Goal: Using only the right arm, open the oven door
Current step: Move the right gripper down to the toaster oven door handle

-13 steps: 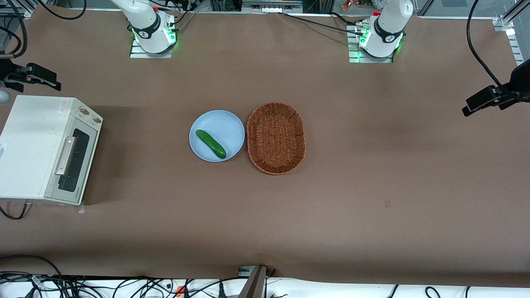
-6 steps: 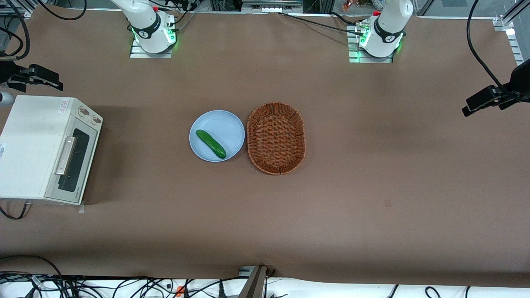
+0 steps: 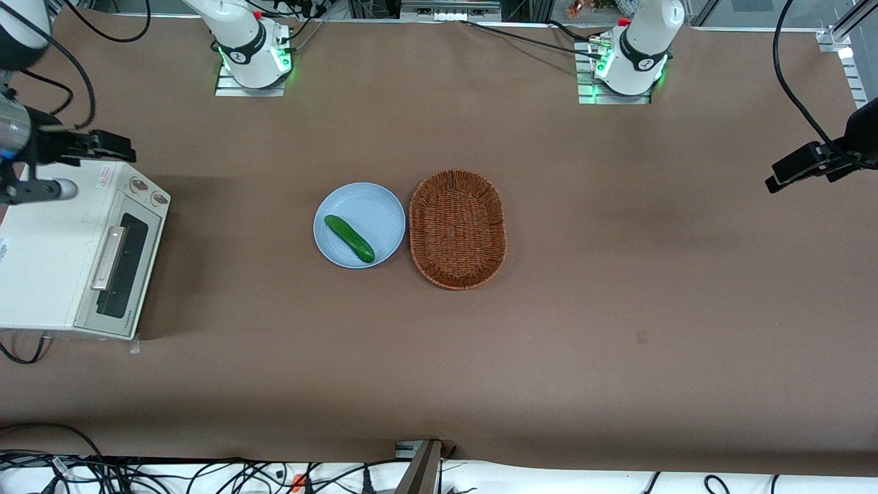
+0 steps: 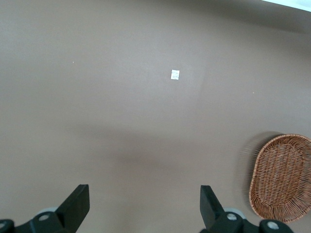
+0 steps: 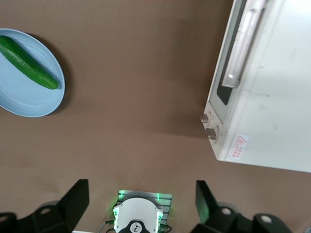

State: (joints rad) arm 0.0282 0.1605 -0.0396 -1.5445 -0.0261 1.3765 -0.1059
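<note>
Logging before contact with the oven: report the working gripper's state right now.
Black-fingered gripper: open, holding nothing, hovering above the cream-white box toaster oven, at its knob end; silver-framed oven door shut.

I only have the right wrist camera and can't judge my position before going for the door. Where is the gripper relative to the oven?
Observer: The gripper hovers, open, near the oven's knob end, farther from the front camera than the door handle.
Operator: Anything beside the plate that I can't see?
Observer: A wicker basket sits right beside the plate, toward the parked arm's end of the table.
</note>
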